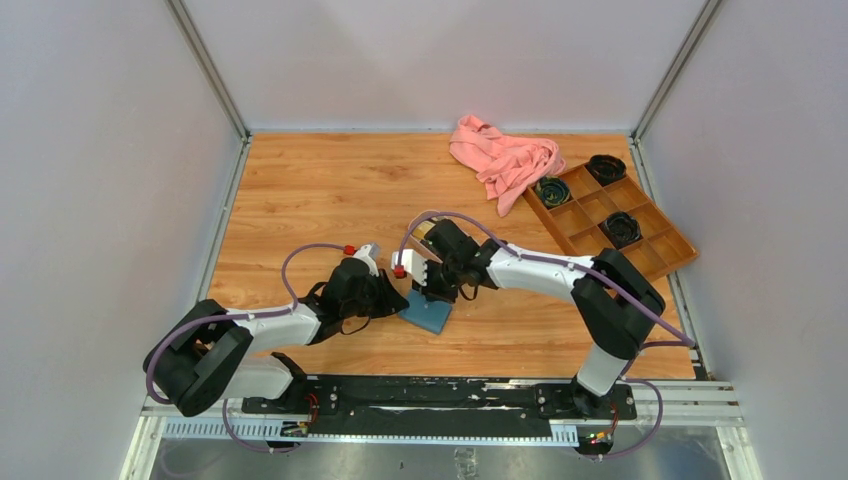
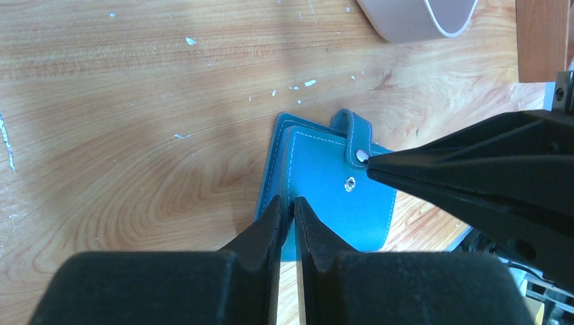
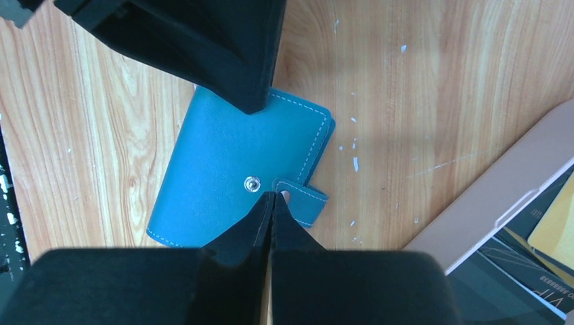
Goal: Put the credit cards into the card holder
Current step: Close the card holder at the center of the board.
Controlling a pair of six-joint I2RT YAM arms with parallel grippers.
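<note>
The teal card holder (image 1: 430, 318) lies folded shut on the wood, its strap (image 3: 308, 200) unsnapped beside the round stud (image 3: 252, 183). My left gripper (image 2: 292, 201) is shut on the card holder's (image 2: 332, 196) stitched left edge. My right gripper (image 3: 272, 196) is shut, its tips touching the strap's snap end; whether it pinches the strap I cannot tell. In the top view the two grippers, left (image 1: 395, 298) and right (image 1: 432, 292), meet over the holder. Credit cards, one black (image 3: 514, 271) and one gold (image 3: 555, 223), lie in a pinkish-rimmed tray (image 3: 487, 203) behind the card holder.
A pink cloth (image 1: 505, 160) lies crumpled at the back. Beside it a brown compartmented wooden box (image 1: 655, 240) holds dark round items. The tray's rim (image 2: 420, 17) also shows beyond the holder in the left wrist view. Grey walls enclose the table.
</note>
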